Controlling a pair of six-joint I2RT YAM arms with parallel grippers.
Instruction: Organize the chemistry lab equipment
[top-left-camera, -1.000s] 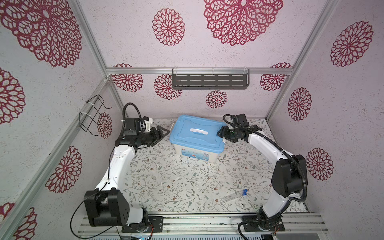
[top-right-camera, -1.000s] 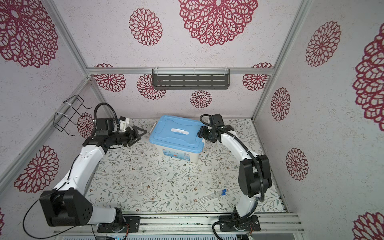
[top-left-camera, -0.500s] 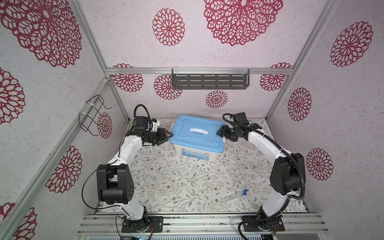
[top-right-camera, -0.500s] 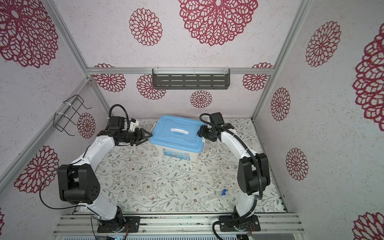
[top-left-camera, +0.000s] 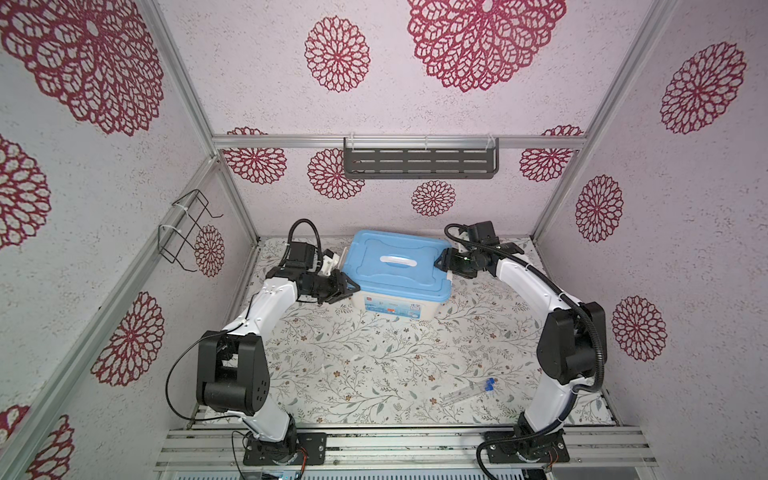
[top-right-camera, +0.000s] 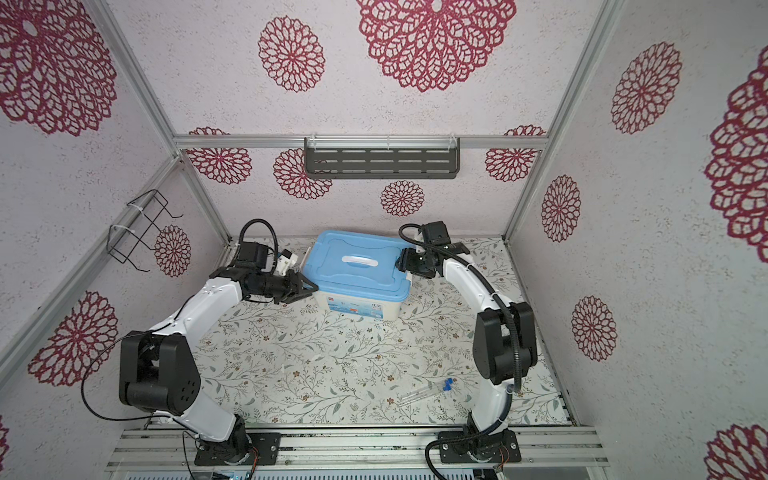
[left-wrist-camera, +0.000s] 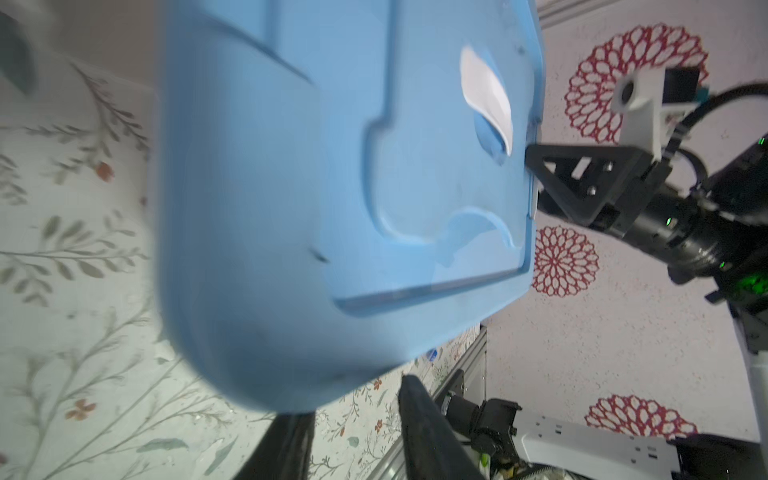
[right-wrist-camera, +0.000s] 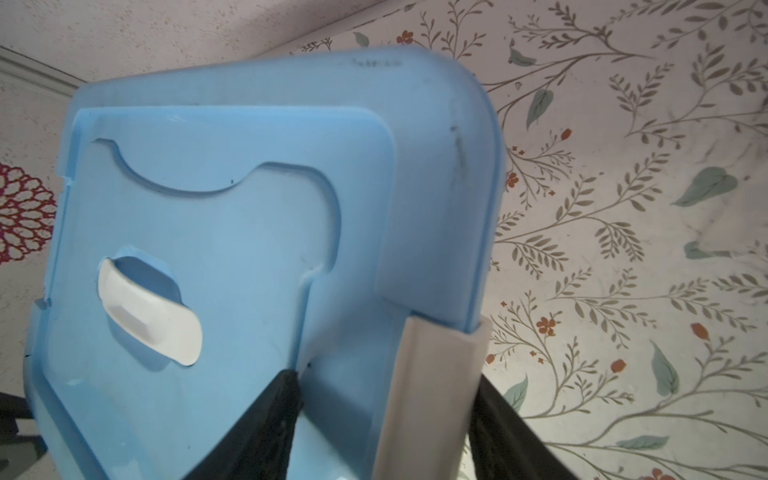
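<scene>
Two clear blue-capped tubes (top-left-camera: 469, 392) (top-right-camera: 428, 390), chemistry lab equipment, lie together on the floral mat at the front right, far from both grippers. At the back middle stands the white bin with its blue lid (top-left-camera: 399, 259) (top-right-camera: 357, 262). My left gripper (top-left-camera: 349, 286) (top-right-camera: 307, 286) (left-wrist-camera: 353, 399) is at the bin's left end, open, with only mat showing between its fingers; the lid corner covers one fingertip. My right gripper (top-left-camera: 442, 259) (top-right-camera: 402, 259) (right-wrist-camera: 386, 376) is part open around the bin's right end, one finger on the lid, the other outside the white latch (right-wrist-camera: 436, 374).
A dark slotted shelf (top-left-camera: 419, 164) hangs on the back wall. A black wire basket (top-left-camera: 185, 230) is fixed to the left wall. Patterned walls close in three sides, and a metal rail (top-left-camera: 399, 440) runs along the front. Both arms curve inward around the mat's middle.
My left arm has swung in from the left wall to the bin's left end and its jaws have narrowed. The right arm and the bin have stayed in place.
</scene>
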